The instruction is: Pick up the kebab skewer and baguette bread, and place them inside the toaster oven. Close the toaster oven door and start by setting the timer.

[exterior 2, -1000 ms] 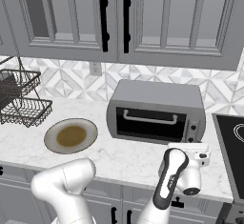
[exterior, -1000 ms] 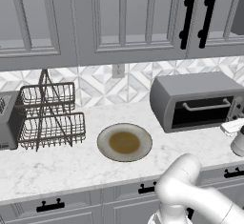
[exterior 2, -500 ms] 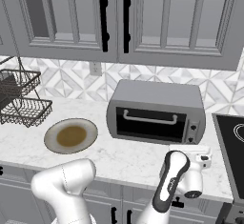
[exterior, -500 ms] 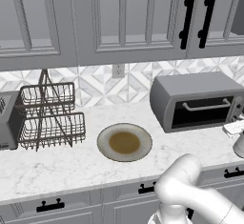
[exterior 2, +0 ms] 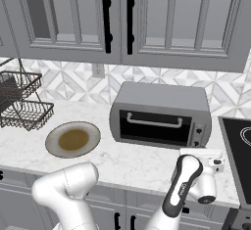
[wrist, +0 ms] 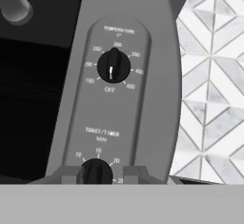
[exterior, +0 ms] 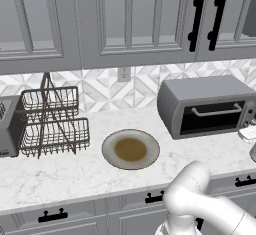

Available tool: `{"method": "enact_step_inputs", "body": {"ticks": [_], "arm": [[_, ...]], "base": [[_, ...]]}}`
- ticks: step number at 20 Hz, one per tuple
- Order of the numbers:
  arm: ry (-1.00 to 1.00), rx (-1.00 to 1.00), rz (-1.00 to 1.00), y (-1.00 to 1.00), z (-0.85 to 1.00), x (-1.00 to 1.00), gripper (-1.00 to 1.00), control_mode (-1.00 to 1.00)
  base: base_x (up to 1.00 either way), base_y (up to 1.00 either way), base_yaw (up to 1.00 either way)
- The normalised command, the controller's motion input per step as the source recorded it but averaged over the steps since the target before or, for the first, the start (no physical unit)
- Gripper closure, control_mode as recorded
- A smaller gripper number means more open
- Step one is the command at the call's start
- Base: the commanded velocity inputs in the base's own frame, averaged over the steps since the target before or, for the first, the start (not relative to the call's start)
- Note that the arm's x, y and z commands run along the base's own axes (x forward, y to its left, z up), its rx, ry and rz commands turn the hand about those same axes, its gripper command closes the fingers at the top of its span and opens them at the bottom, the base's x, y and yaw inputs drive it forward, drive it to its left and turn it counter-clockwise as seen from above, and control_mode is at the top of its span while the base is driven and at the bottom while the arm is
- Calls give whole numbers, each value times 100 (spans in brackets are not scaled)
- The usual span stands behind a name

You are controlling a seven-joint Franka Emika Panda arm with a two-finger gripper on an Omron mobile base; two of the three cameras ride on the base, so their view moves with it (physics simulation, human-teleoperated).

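My fingertips [wrist: 69, 174] sit on either side of the toaster oven's timer knob [wrist: 95, 172], one at its left and one at its right, narrowly apart and seemingly clamped on it; whether they actually press the knob I cannot tell for certain. The gripper [wrist: 97, 175] is right up against the control panel at the oven's right edge. Above the timer knob, the temperature knob [wrist: 113, 66] has its white mark pointing down toward OFF.

The toaster oven [exterior 2: 161, 114] stands on the marble counter [exterior 2: 127, 160] against the tiled backsplash [exterior 2: 68, 82], and the toaster oven door [exterior 2: 153, 127] is up and closed, its silver bar handle [exterior 2: 154, 122] across the top of the dark glass. In the hand view I see the end of that handle at the upper left. I cannot make out what lies behind the glass.

In the right base view my white hand [exterior 2: 201, 175] hangs just in front of the oven's right end.

Left of the oven lies a round plate [exterior: 131, 149] with a brown centre. Further left stands a wire dish rack [exterior: 52, 121], and beside it a grey slot toaster [exterior: 9, 126]. Grey cabinets [exterior: 125, 19] hang above.
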Motion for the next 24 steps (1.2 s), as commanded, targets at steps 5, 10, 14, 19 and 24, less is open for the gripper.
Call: {"method": "enact_step_inputs", "body": {"ticks": [5,10,14,19,24], "arm": [[0,0,0,3,0,6,100,-100],[0,0,-4,11,1,17,100,-100],[0,1,-13,9,13,4,100,-100],[0,9,-21,10,10,0,100,-100],[0,17,-20,1,16,7,100,-100]], "base": [[0,0,0],[0,0,0],[0,0,0],[0,0,0],[0,0,0]]}}
